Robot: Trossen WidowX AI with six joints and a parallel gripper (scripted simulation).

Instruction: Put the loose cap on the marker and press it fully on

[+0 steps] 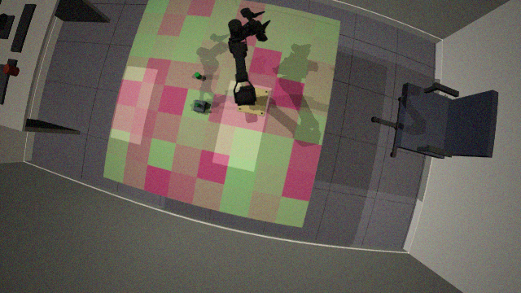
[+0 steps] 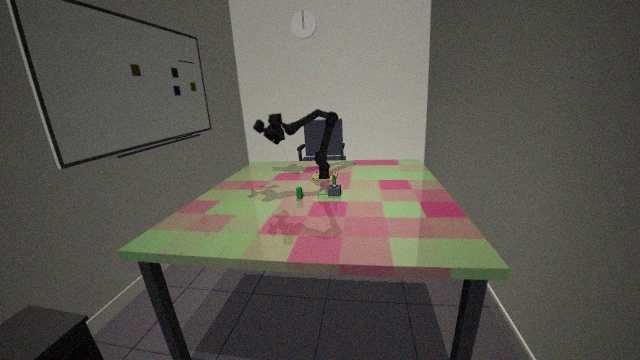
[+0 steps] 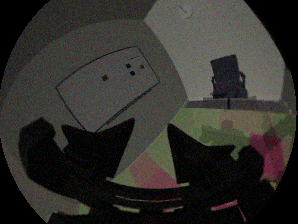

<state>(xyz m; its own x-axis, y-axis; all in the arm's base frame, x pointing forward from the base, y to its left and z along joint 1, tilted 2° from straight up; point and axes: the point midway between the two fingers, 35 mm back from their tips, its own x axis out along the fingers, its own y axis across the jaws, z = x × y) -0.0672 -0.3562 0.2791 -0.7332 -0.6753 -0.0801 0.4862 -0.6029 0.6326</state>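
Observation:
The green cap [image 1: 198, 75] [image 2: 299, 193] stands upright on the table, apart from the holder. The dark grey holder block [image 1: 203, 108] [image 2: 335, 191] stands in front of the arm's base. The marker [image 2: 334, 180] is upright in it, with a green upper part; in the top view it is only a small dark green spot. My gripper [image 1: 266, 17] [image 2: 266, 123] [image 3: 151, 122] is partly open and empty. It is raised high above the table, off to the side and well away from cap and marker. The wrist view shows neither cap nor marker.
The arm's base stands on a yellowish plate [image 1: 260, 107] behind the holder. The table [image 2: 425, 252] has a green and pink checkered top. A dark office chair [image 1: 423, 118] [image 3: 226, 75] is beyond the table's far edge. A whiteboard [image 2: 115, 85] [image 3: 95, 85] hangs on the side wall.

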